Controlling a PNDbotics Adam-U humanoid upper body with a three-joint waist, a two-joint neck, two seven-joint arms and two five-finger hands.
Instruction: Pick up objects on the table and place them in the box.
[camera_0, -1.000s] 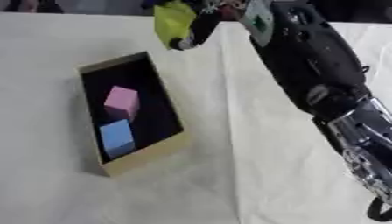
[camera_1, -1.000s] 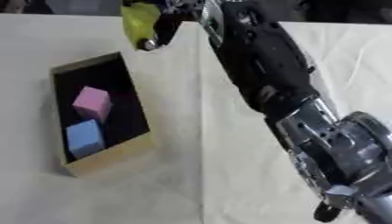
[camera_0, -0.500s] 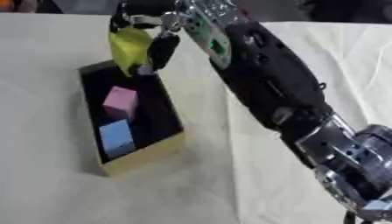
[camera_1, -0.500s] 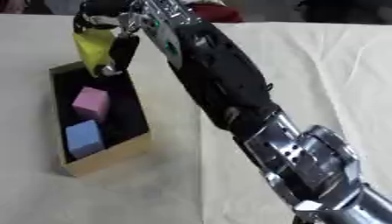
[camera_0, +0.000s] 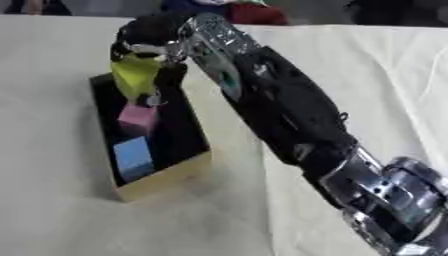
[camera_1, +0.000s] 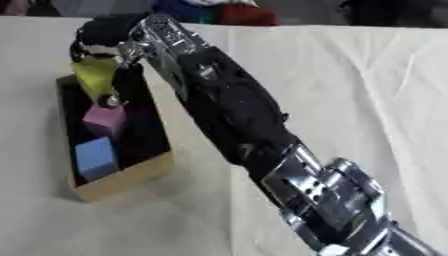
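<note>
Black and silver, the right arm (camera_0: 289, 120) runs in the left eye view from the lower right corner up to the upper left of the frame, where the right hand (camera_0: 153, 42) hangs over the far end of the box (camera_0: 162, 177). Its fingers are curled round a yellow block (camera_0: 136, 75), which sits upright under the palm, its lower end down between the box walls. The box lies at centre left on the pale cloth (camera_0: 367, 75), long and narrow, with a black inside and a tan wall along its near end. Inside it a pink cube (camera_0: 137, 116) lies just below the yellow block; whether the two touch I cannot tell. A blue cube (camera_0: 133, 156) lies nearer the tan end, close to the pink one. Along the top edge some dark and red shapes show beyond the cloth, too blurred to make out.

In the right eye view the same things sit further to the left. The hand (camera_1: 109, 32) is in the upper left, dark fingers (camera_1: 133, 75) reaching down the right side of the yellow block (camera_1: 96, 77). The block stands over the far end of the box (camera_1: 122, 177), with the pink cube (camera_1: 105, 120) directly beneath and the blue cube (camera_1: 94, 157) below that, near the tan wall. The arm (camera_1: 236, 115) crosses the frame diagonally, its silver joints filling the lower right corner. The cloth (camera_1: 367, 90) lies bare to the right of the arm. The left hand shows in neither view.
</note>
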